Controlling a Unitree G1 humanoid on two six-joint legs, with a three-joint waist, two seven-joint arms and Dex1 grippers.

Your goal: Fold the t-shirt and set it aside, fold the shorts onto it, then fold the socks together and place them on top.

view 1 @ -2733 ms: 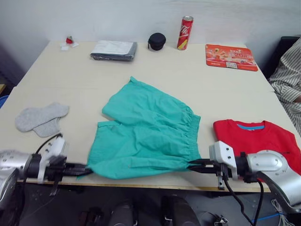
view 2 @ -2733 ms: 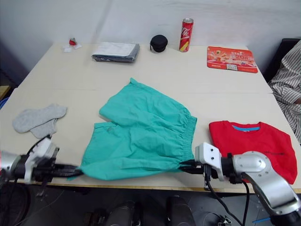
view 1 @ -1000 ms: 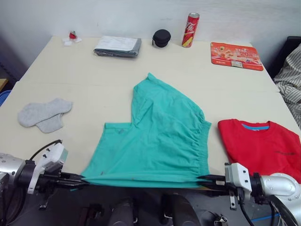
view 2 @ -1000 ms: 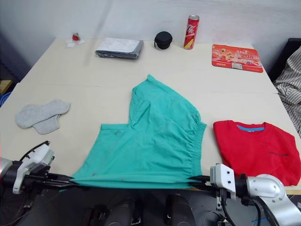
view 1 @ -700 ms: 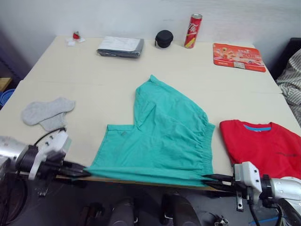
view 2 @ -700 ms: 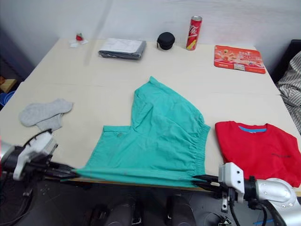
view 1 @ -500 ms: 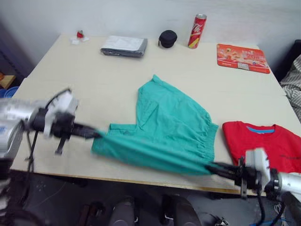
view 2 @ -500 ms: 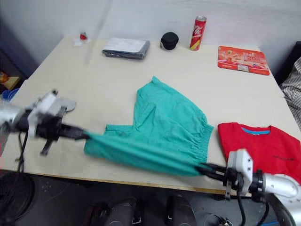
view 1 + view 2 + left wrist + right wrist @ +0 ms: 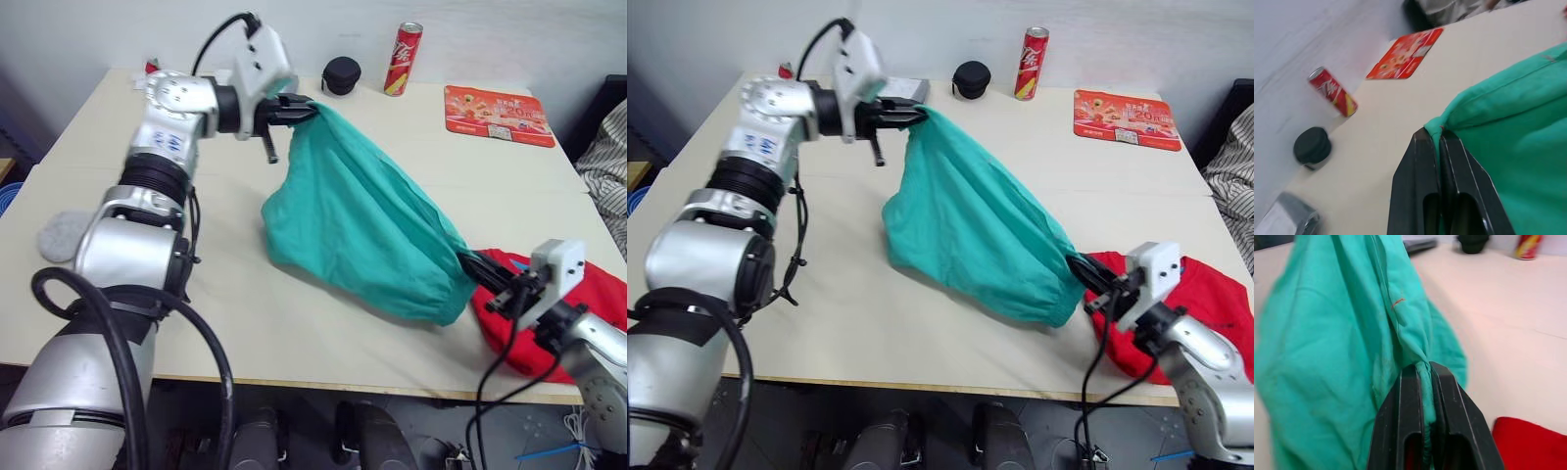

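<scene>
We see the left pincer (image 9: pixel 306 107) clamped on one edge of the shorts (image 9: pixel 367 220), raised over the bench (image 9: pixel 294 323). The right pincer (image 9: pixel 470 266) grips the opposite edge, just beside the t-shirt (image 9: pixel 524 333); the shorts hang between them.

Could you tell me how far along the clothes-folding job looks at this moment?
Done: the red t-shirt lies folded at the table's right edge. In hand: both grippers, left and right, are shut on the teal shorts, lifted between them. Left: folding the shorts onto the t-shirt, then the socks.
</scene>
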